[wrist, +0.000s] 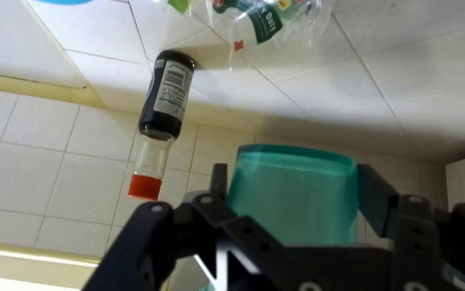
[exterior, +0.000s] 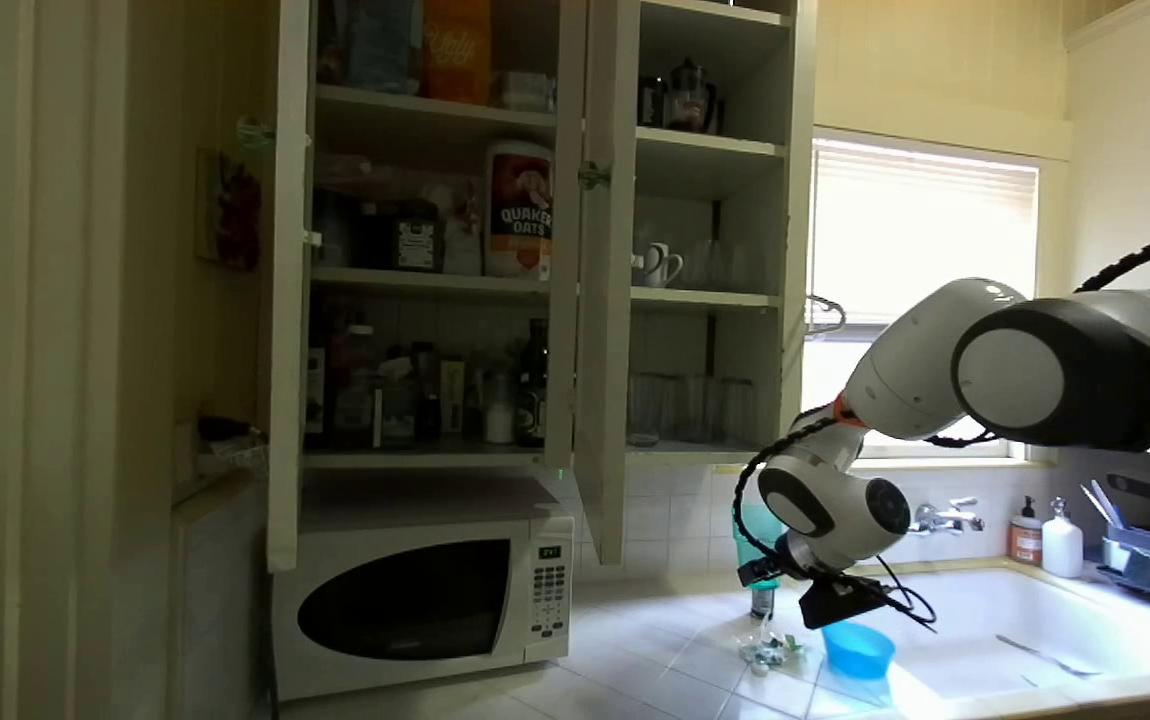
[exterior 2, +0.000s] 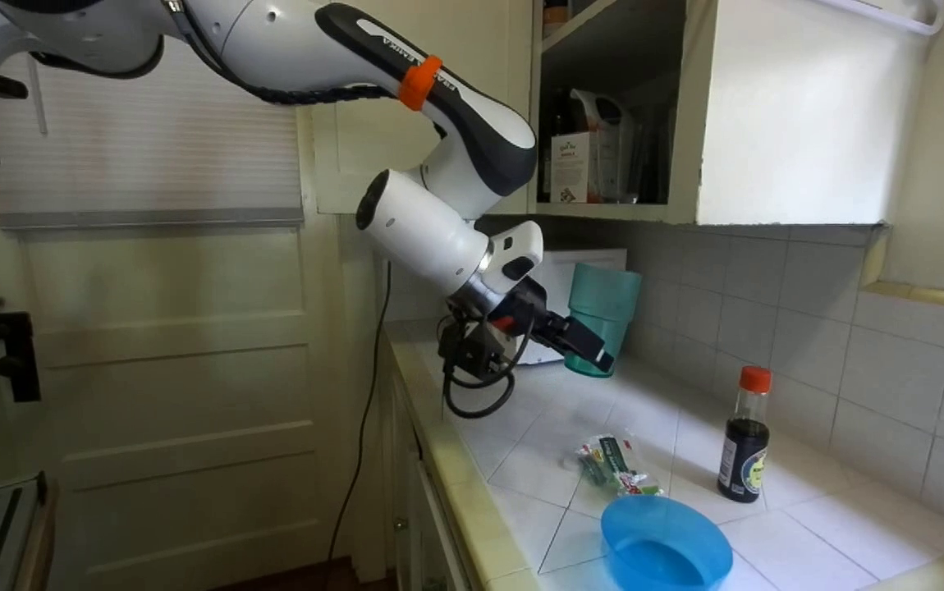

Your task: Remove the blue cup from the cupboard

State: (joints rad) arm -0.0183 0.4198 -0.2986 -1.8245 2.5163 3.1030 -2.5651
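Tiled counter (exterior 2: 521, 502) lies beneath; above it, our gripper (wrist: 293, 188) pinches the blue cup (exterior 2: 605, 294), which is outside the open cupboard (exterior: 798, 200); we judge the removal done, with only setting down perhaps left.

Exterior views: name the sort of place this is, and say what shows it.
Most likely a home kitchen: a white microwave on the tiled counter, a sink with a faucet, and an open cupboard stocked with an oats container and drinking glasses.
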